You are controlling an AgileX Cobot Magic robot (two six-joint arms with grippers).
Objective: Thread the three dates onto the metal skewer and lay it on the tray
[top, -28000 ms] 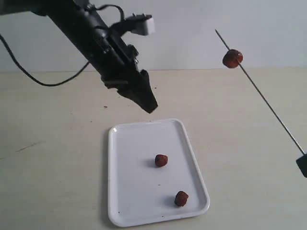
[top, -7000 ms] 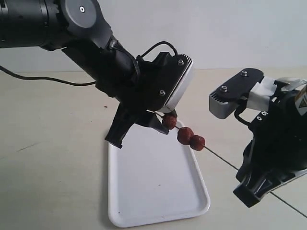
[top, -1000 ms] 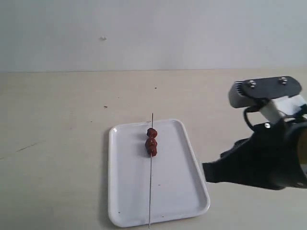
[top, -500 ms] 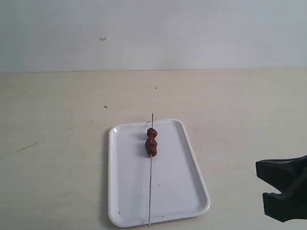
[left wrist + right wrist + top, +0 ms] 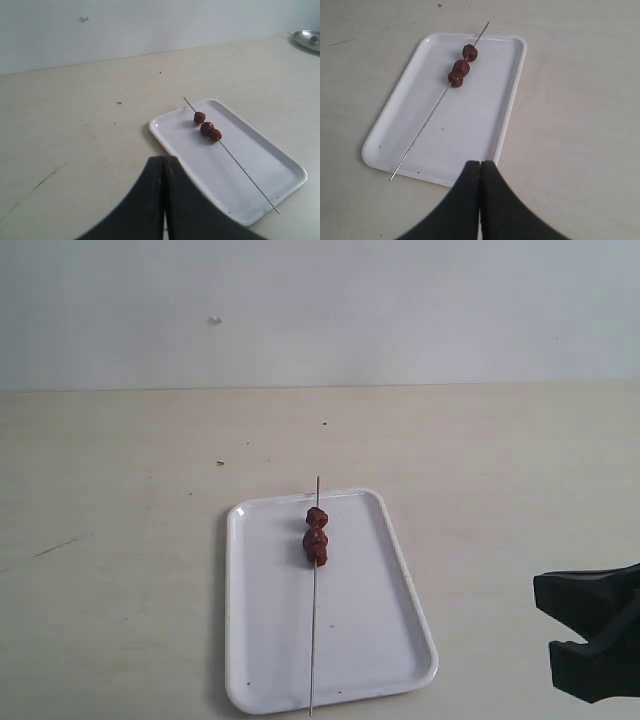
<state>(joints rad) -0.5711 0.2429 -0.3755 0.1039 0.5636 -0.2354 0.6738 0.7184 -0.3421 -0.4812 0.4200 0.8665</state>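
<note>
A pale table [image 5: 120, 490] fills the frame below a plain white wall [image 5: 300, 310]. At lower centre lies the tray [image 5: 260, 640], with the skewer [image 5: 313, 640] lengthwise down its middle and three dates [image 5: 316, 534] bunched near its upper end. The right gripper [image 5: 480, 164] sits at the lower right edge of the exterior view, fingers pressed together, as are those of the left gripper [image 5: 164, 159], which is outside that view. Since a second ago the right arm has stayed still; tray and skewer lie unchanged.
</note>
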